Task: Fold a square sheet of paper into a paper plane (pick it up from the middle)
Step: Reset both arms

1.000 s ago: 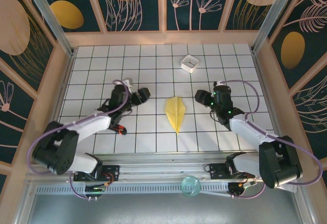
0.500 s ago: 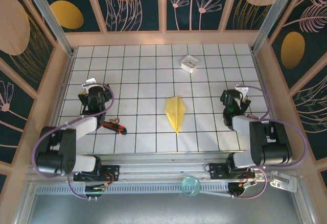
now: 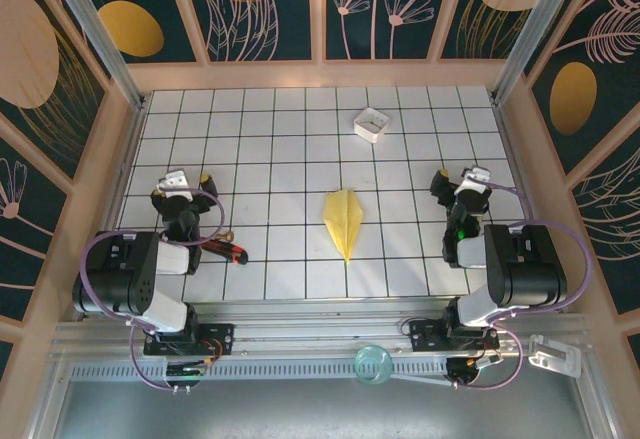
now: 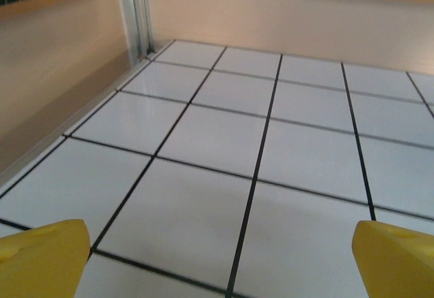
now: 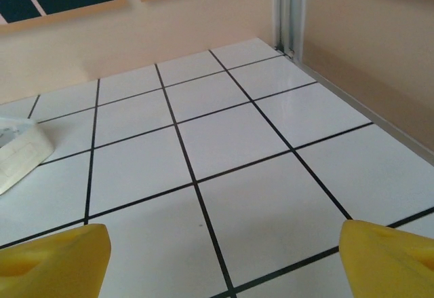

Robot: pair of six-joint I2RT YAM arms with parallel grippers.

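Paper plane (image 3: 343, 221) is lying flat near the middle of the tiled table (image 3: 290, 149), its long narrow end pointing toward 6 o'clock, with neither arm touching it. At the plane's 9 o'clock, well apart, the left gripper (image 3: 186, 181) is hovering over bare tiles with its yellow fingers (image 4: 42, 257) spread wide, gripping nothing. At 3 o'clock the right gripper (image 3: 460, 183) is likewise standing spread and holding nothing. A white box (image 3: 371, 124) is resting toward 12 o'clock. A red-and-black tool (image 3: 222, 250) is lying near 8 o'clock, beside the left arm.
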